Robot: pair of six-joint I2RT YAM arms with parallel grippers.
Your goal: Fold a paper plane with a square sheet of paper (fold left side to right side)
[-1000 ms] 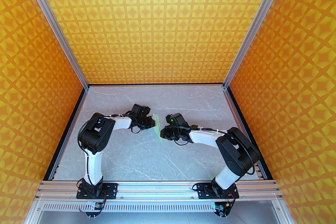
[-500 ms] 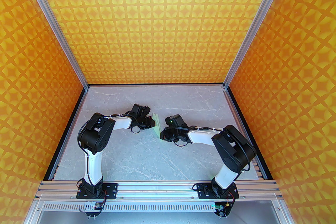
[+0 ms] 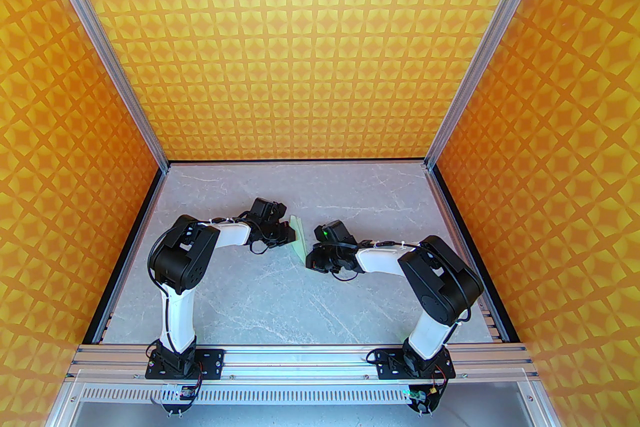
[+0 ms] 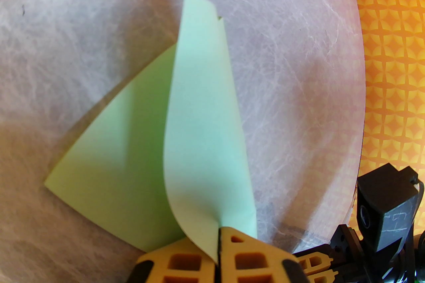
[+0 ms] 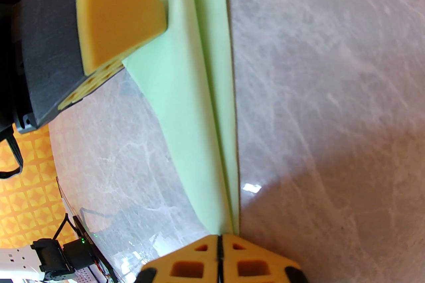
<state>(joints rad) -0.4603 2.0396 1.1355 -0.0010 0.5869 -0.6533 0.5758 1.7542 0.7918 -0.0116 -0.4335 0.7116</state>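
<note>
Both your claws are clamped on the paper plane [image 3: 298,237]. It sits mid-table between the two arms, nearer the far half of the table [image 3: 280,300].

Left claw [image 4: 219,243]: jaws pressed flat together, pinching the bottom edge of one pale mint-green flap. That flap stands up off the surface, curls a little just above the grip and narrows toward its far tip. A second, wider triangular flap lies flat on the table, to the left of it in your left wrist view.

Right claw [image 5: 219,240]: jaws closed with no visible gap, holding the plane's narrow end. Long straight creases run away from the grip, with the layers stacked tight along the right-hand edge. At the wider far end, one left-claw fingertip [image 5: 126,19] is touching the paper.

In the top view the plane reads as a slim strip lying diagonally. Its far end is by the left claw and its near end is at the right claw. The two claws face each other, close together, with only the paper between them.

I can't tell whether the end at the right claw rests on the table or is lifted just clear of it.
</note>
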